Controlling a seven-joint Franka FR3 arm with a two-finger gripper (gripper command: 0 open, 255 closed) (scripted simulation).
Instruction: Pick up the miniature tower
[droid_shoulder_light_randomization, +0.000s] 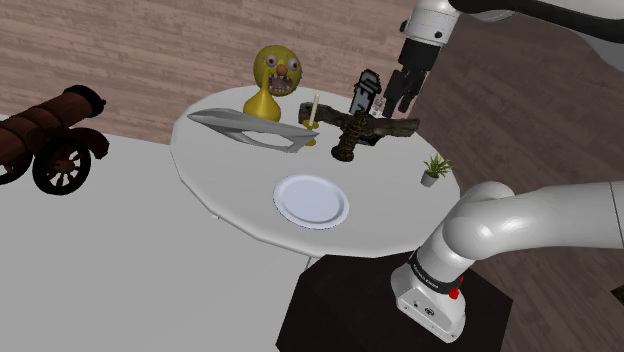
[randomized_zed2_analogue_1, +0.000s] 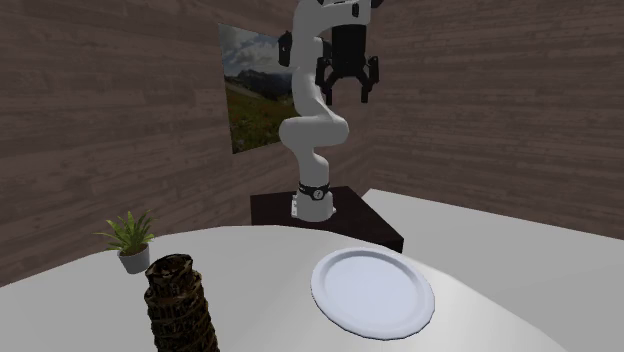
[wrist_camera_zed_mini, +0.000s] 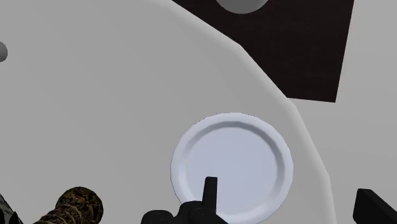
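Brown mottled miniature tower (randomized_zed2_analogue_1: 182, 305) standing on white counter (droid_shoulder_light_randomization: 230, 175), near potted plant (randomized_zed2_analogue_1: 128, 240). Gripper (randomized_zed2_analogue_1: 348, 92) high over plate (wrist_camera_zed_mini: 235, 156), jaws wide, empty, grasp-ready. Tower off-axis: likely needs lateral shift, then descent.

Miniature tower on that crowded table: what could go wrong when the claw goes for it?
The tower is tall and narrow; a nudge from the open claw might topple it.
In the shoulder view a dark brown ornament and a candle stand close beside it, so the claw could knock them.
The claw hangs high and off to one side, so its descent may miss.
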